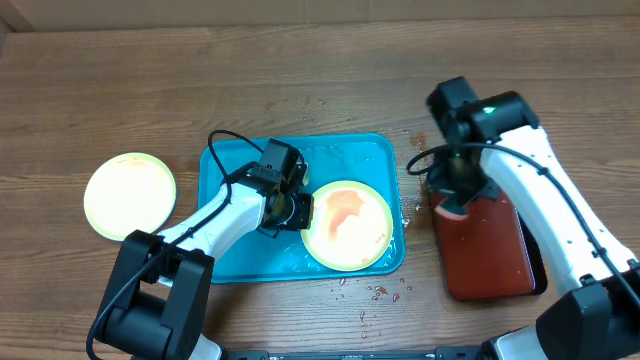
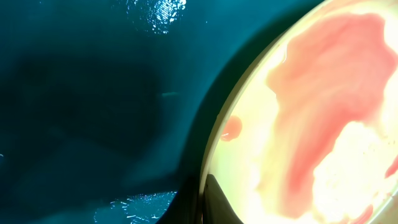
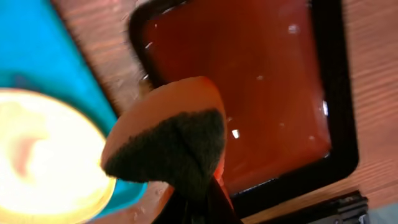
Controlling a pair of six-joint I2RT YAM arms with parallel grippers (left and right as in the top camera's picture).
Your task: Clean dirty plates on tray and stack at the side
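Note:
A dirty plate with a lime-green rim and a red sauce smear lies in the right half of the turquoise tray. My left gripper is shut on the plate's left rim; the left wrist view shows its fingers pinching the rim of the plate over the wet tray. A second lime-rimmed plate, pale with no visible smear, lies on the table to the left. My right gripper is shut on an orange sponge with a dark scouring side. The light-blue plate is out of view.
A dark red-brown tray with a black rim lies right of the turquoise tray, under my right gripper; it also shows in the right wrist view. Red sauce spots dot the wooden table in front of the trays and near the back edge.

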